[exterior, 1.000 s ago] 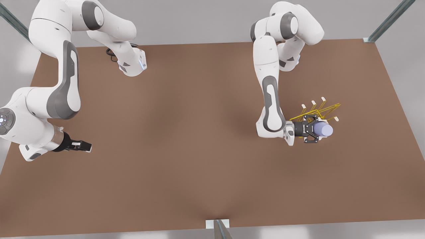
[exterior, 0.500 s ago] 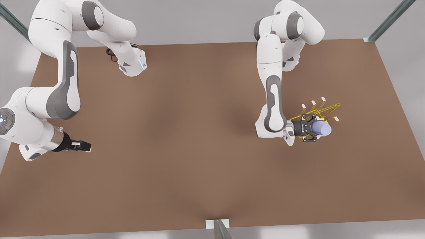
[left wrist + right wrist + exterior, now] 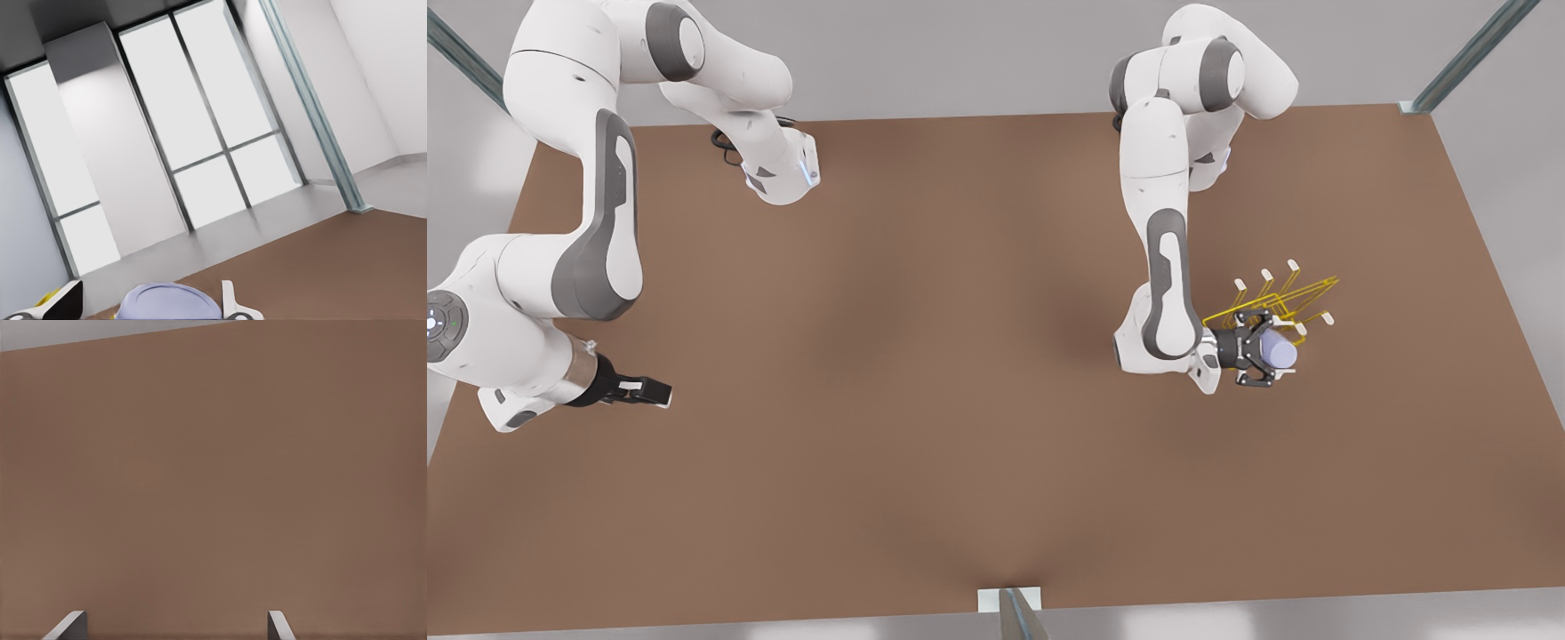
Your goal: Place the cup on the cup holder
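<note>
Left gripper (image 3: 1270,354) has opened around the cup (image 3: 1280,353), which is more upright than a second ago, right over the cup holder (image 3: 1303,296) prongs; placement looks close. Right gripper (image 3: 660,391) is waiting, fingers spread, holding nothing.

My left gripper (image 3: 1267,354) has matt black fingers open around the cup (image 3: 1280,354), a smooth, matt lavender-blue piece that looks like plastic. Right of centre in the front view, the cup holder (image 3: 1303,298) is thin glossy yellow wire with white tips. The table (image 3: 925,373) is flat, matt brown board. My arm shells are glossy white plastic.
</note>
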Controlling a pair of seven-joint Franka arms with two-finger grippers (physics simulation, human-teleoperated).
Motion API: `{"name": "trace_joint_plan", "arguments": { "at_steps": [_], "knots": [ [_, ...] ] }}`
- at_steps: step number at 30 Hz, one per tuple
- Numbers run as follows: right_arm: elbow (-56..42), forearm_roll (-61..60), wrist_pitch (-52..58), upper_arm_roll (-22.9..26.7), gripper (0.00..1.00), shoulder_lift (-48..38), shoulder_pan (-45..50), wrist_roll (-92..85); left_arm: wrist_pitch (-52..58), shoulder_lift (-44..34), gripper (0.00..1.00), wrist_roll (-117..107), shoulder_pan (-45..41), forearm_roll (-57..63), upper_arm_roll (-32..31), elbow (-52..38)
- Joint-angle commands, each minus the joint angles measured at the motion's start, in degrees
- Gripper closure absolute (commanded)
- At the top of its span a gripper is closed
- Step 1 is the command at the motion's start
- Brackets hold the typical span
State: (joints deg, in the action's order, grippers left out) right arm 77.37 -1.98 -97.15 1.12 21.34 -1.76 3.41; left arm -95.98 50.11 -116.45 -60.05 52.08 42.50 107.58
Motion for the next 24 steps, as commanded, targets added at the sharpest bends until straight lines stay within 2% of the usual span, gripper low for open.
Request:
{"name": "trace_joint_plan", "arguments": {
  "at_steps": [1, 3, 4, 5, 6, 7, 8, 10, 12, 14, 16, 17, 18, 20, 22, 24],
  "knots": [
    [-0.03, -0.04, -0.06, 0.02, 0.0, -0.07, 0.0, -0.07, 0.44, -0.18, 0.0, -2.38, 0.02, -0.05, 0.13, 0.0],
    [-0.12, -0.04, -0.06, 0.02, 0.0, -0.07, 0.0, 0.02, 2.81, -3.08, 0.0, 0.7, -1.12, 0.12, 0.57, 0.09],
    [-0.12, -0.04, -0.06, 0.02, 0.0, -0.07, 0.0, 0.02, 4.92, -6.94, 0.0, 5.17, -2.88, -0.14, 0.66, 0.18],
    [-0.12, -0.04, -0.06, 0.02, 0.0, -0.07, 0.0, 0.02, 9.92, -15.29, 0.0, 13.95, -5.87, -1.28, 1.45, -1.39],
    [-0.12, -0.04, -0.06, 0.02, 0.0, -0.07, 0.0, 0.02, 17.75, -19.96, 0.0, 27.47, -4.9, -14.26, 0.83, -16.4],
    [-0.12, -0.04, -0.06, 0.02, 0.0, -0.07, 0.0, 0.02, 26.18, -18.82, 0.0, 41.55, -2.97, -25.7, 1.19, -27.93],
    [-0.12, -0.04, -0.06, 0.02, 0.0, -0.07, 0.0, 0.02, 30.76, -18.9, 0.0, 51.39, -2.53, -33.61, 0.75, -33.13],
    [-0.03, -0.04, -0.06, -0.07, 0.0, -0.07, 0.0, 0.02, 31.56, -19.87, 0.0, 74.42, -1.74, -44.78, 0.66, -36.21],
    [-0.03, -0.04, 0.03, 0.02, 0.0, -0.07, 0.0, 0.02, 31.47, -22.94, 0.0, 94.0, 4.22, -55.23, -0.47, -40.51],
    [-0.03, -0.04, 0.12, 0.02, 0.0, -0.07, 0.0, 0.02, 26.56, -26.98, 0.0, 109.49, 18.19, -53.15, -18.12, -40.34],
    [-0.03, -0.04, 0.12, 0.02, 0.0, -0.07, 0.0, -0.07, 18.65, -35.06, 0.0, 119.44, 33.99, -47.52, -37.09, -32.01],
    [-0.03, -0.04, 0.12, -0.07, 0.0, -0.07, 0.0, -0.07, 18.2, -36.04, 0.0, 120.66, 40.33, -46.73, -43.53, -30.76],
    [-0.03, -0.04, 0.12, 0.02, 0.0, -0.07, 0.0, -0.07, 13.56, -38.67, 0.0, 124.45, 40.89, -46.72, -43.81, -26.38],
    [-0.03, -0.04, 0.12, -0.07, 0.0, -0.07, -0.08, -0.07, 10.37, -39.83, 0.0, 120.34, 41.24, -50.5, -42.85, -25.75],
    [-0.03, -0.04, 0.12, -0.07, 0.0, -0.07, -0.08, -0.07, 12.83, -38.69, 0.0, 117.51, 41.24, -50.68, -41.44, -27.24],
    [-0.03, -0.04, 0.03, 0.02, 0.0, 0.02, -0.08, -0.07, 16.97, -34.9, 0.0, 117.15, 41.5, -50.68, -41.09, -32.34]
  ]
}}
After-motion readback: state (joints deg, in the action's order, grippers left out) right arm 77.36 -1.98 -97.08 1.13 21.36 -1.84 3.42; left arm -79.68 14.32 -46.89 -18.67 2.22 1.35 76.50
